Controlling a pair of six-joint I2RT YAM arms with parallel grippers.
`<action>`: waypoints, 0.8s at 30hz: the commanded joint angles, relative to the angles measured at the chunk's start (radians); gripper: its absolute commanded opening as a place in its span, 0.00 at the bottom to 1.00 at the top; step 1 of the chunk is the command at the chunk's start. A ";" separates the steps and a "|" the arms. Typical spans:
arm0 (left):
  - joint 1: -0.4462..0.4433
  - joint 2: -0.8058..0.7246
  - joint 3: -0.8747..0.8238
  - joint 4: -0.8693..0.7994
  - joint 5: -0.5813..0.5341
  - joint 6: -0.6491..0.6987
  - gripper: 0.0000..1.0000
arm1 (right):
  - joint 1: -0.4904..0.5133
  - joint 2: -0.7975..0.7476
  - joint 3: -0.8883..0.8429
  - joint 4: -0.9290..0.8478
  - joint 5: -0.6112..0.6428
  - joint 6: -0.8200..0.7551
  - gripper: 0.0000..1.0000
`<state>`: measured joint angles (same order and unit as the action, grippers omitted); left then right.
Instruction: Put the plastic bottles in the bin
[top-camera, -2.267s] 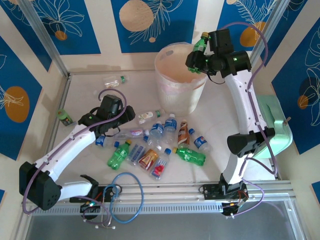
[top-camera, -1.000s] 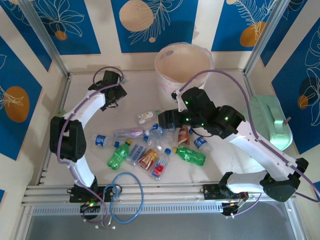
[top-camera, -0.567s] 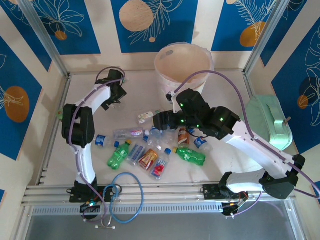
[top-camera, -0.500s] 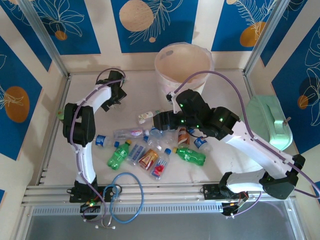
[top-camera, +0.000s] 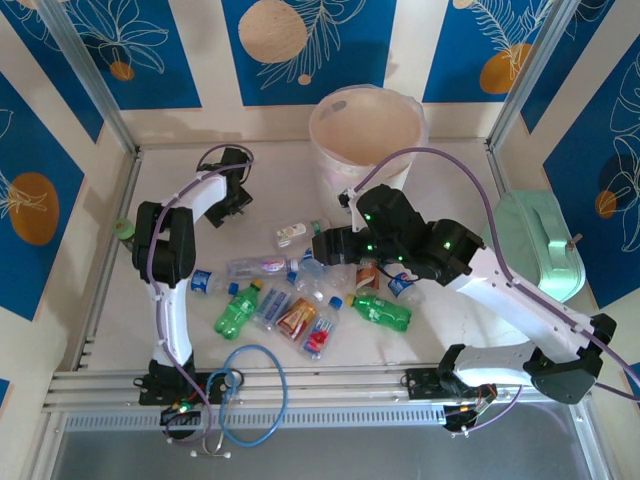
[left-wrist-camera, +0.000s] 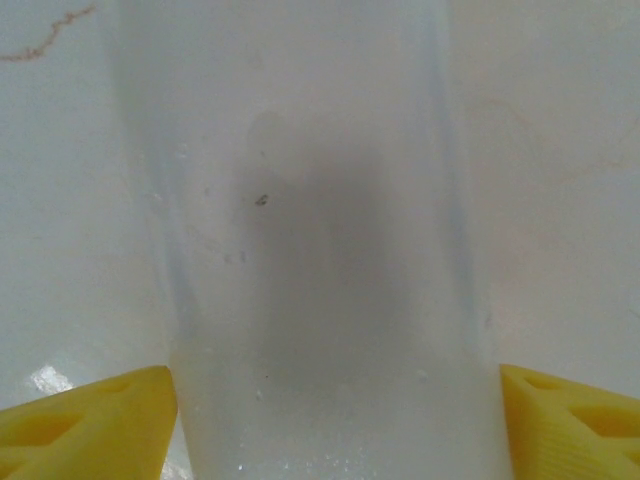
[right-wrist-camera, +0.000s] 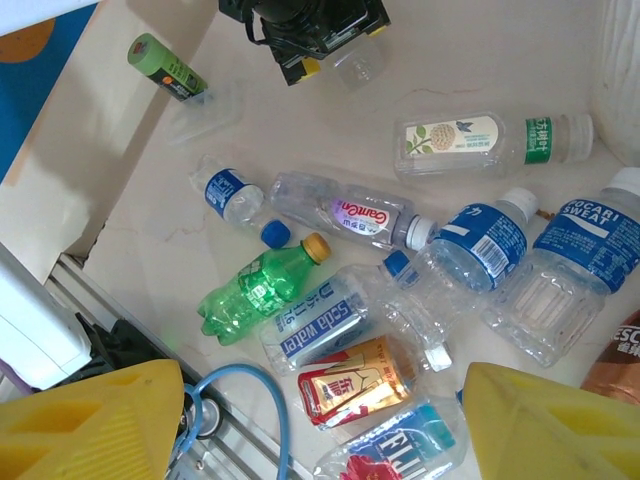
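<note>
Closest in, the heap of plastic bottles (top-camera: 300, 300) sprawls across the middle of the bench (top-camera: 270, 170). The right gripper (top-camera: 325, 243) hovers over its far edge, fingers wide apart with nothing in them. Farther back on the left, the left gripper (left-wrist-camera: 335, 400) has its open fingers on either side of a clear bottle (left-wrist-camera: 320, 230), not yet gripping it, the bottle's long axis running straight out ahead of the fingers. The bin (top-camera: 345, 180) sits at the back, off to that bottle's right, so I'd guess lift and swing right.
</note>
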<state>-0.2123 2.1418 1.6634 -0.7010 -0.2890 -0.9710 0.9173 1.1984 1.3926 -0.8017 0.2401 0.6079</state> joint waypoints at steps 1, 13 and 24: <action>0.009 -0.005 0.005 -0.047 0.001 -0.011 0.76 | 0.006 -0.025 -0.010 -0.012 0.020 0.013 0.74; 0.009 -0.086 -0.064 -0.030 -0.025 0.001 0.65 | 0.003 -0.028 0.005 -0.020 0.037 0.003 0.74; 0.000 -0.222 -0.175 -0.009 -0.056 0.032 0.59 | -0.022 -0.031 0.002 -0.013 0.032 -0.004 0.73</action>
<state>-0.2123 1.9881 1.5150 -0.6949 -0.3099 -0.9604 0.9047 1.1915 1.3918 -0.8059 0.2623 0.6102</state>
